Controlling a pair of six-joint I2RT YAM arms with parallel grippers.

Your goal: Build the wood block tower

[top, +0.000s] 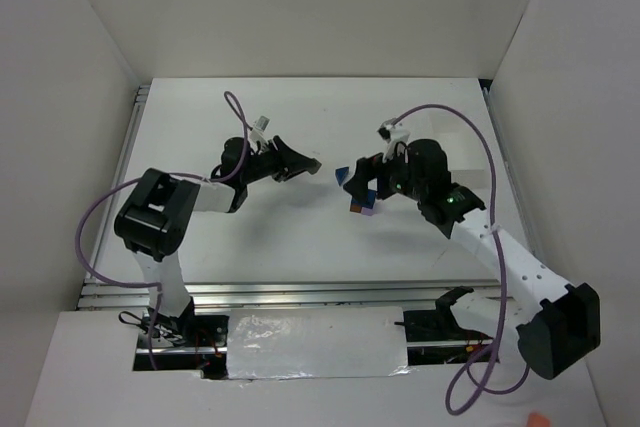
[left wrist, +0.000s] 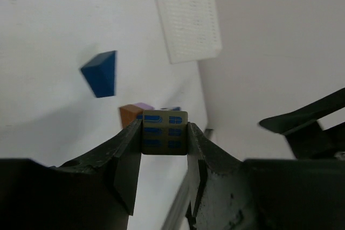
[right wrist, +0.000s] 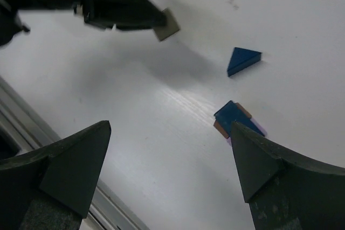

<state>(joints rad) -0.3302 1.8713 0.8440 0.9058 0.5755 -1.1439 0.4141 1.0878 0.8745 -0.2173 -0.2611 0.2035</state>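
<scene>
Toward the right of mid-tabletop (top: 250, 237): wood block tower (right wrist: 233, 118), only two layers high, with lavender and brown-orange pieces side by side below and a dark blue piece laid across the top. Shows in the overhead view close beneath the right arm's tip, partly hidden there. Near the tower but apart from it: loose blue wedge (right wrist: 243, 60), triangular, resting on the white surface.

Left end effector (top: 308, 163): clamped on a grey block (left wrist: 164, 132) with blue window marks on its face. Grips it by two opposite sides, raised clear of the tabletop, a soft shadow under it. Points toward the tower from the left, well short of the stack.

Right end effector (right wrist: 170, 130): fingers (right wrist: 70, 171) spread wide apart, nothing between them. Hovers above the tabletop beside the tower, the stack showing just by the tip of one finger.
</scene>
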